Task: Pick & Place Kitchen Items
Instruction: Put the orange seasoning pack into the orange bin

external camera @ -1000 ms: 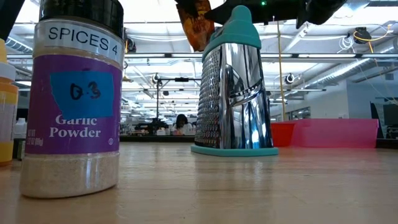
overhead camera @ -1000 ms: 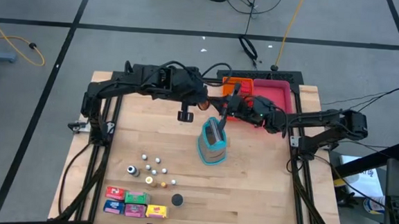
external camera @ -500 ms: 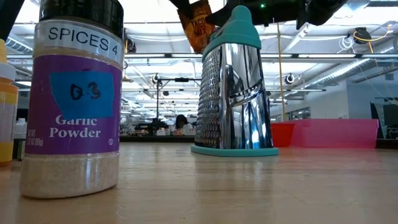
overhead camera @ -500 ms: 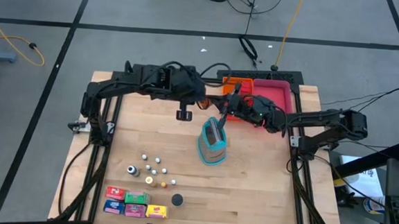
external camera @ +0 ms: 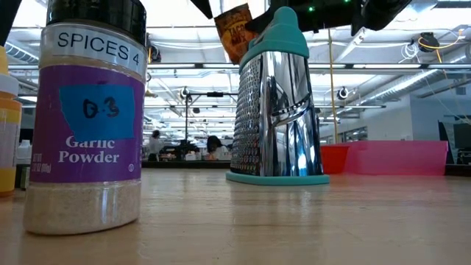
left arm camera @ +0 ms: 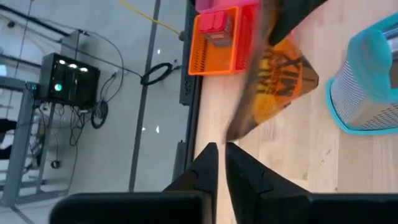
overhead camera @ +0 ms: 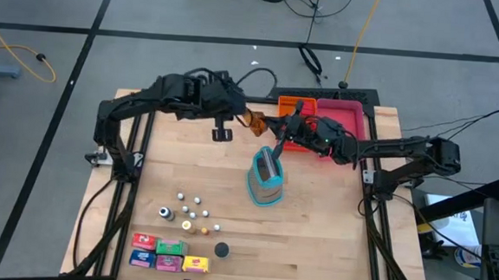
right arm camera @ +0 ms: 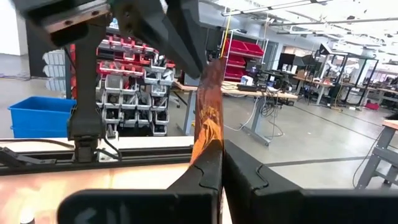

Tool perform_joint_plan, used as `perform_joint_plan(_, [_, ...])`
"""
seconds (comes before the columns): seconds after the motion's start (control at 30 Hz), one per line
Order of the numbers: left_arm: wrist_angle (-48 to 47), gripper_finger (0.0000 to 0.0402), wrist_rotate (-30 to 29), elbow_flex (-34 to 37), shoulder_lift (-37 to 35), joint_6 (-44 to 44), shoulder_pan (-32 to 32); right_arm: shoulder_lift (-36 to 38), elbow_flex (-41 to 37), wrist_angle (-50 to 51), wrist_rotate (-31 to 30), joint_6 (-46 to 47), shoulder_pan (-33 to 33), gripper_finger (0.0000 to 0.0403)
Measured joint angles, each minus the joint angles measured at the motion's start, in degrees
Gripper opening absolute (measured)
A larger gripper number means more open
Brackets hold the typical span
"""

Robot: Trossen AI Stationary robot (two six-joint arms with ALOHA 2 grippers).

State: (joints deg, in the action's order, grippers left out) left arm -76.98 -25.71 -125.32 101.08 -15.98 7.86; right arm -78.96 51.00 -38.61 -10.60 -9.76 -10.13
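Observation:
An orange printed packet (overhead camera: 255, 120) hangs in the air above the table's far middle, left of the orange tray. My right gripper (overhead camera: 276, 129) is shut on it, reaching in from the table's right. My left gripper (left arm camera: 219, 149) stands just left of the packet (left arm camera: 273, 87), its fingers a narrow gap apart with nothing between them. In the low view the packet (external camera: 235, 29) shows above the grater. Tiny spice bottles (overhead camera: 189, 210), coloured boxes (overhead camera: 169, 252) and a black piece (overhead camera: 221, 250) stand at the near left. My right gripper pinches the packet's edge (right arm camera: 210, 146) between its two fingers. The fingers come nearly level from the table's right. The packet stands on edge, flat faces against the fingers (right arm camera: 202, 174), and juts out beyond them toward the left arm, lifted clear of the table.
A steel grater with teal trim (overhead camera: 266, 177) stands at the table's middle, below the packet. An orange tray (overhead camera: 297, 102) and a pink tray (overhead camera: 346, 120) sit at the far right. A garlic powder bottle (external camera: 92, 118) stands close to the low camera.
My left gripper has let go of the packet, drawn back toward the table's left and risen a little. The packet stays in my right gripper, now plainly visible between the two arms.

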Motion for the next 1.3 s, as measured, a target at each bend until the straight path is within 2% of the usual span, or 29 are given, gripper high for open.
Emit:
perform_joint_plan(0.2, [-2.17,0.0098,0.02,-0.02,-3.08,2.68,1.07,0.0,0.0,1.98,-0.08,-0.04,-1.79,0.0])
perform_joint_plan(0.33, [-7.67,0.0126,0.15,0.02,-4.51,6.94,2.17,0.03,0.0,2.41,-0.06,0.0,-3.86,0.0])
perform_joint_plan(0.47, [-13.39,0.0137,0.17,0.07,-5.28,11.89,3.29,0.75,-0.02,4.65,-0.07,0.02,-6.27,0.0])
perform_joint_plan(0.67, [-11.53,0.0138,0.55,4.2,-7.93,13.53,3.52,4.33,-4.2,4.37,-0.06,1.01,-10.92,0.0])
perform_joint_plan(0.77, [-8.69,0.0138,0.87,9.81,-10.69,13.79,3.45,6.5,-8.47,1.62,-0.06,2.39,-13.45,0.0])
perform_joint_plan(1.0, [6.53,0.0136,1.92,29.04,-19.38,12.96,3.47,8.34,-17.76,-8.61,-1.47,6.07,-18.26,0.0])
perform_joint_plan(1.1, [11.56,0.0136,1.94,36.39,-22.14,14.09,3.46,7.37,-18.89,-9.55,-4.51,6.05,-19.37,0.0])
perform_joint_plan(1.3, [20.55,0.0136,1.92,48.04,-26.51,16.18,3.28,3.27,-19.26,-11.86,-4.58,6.47,-21.81,0.0])
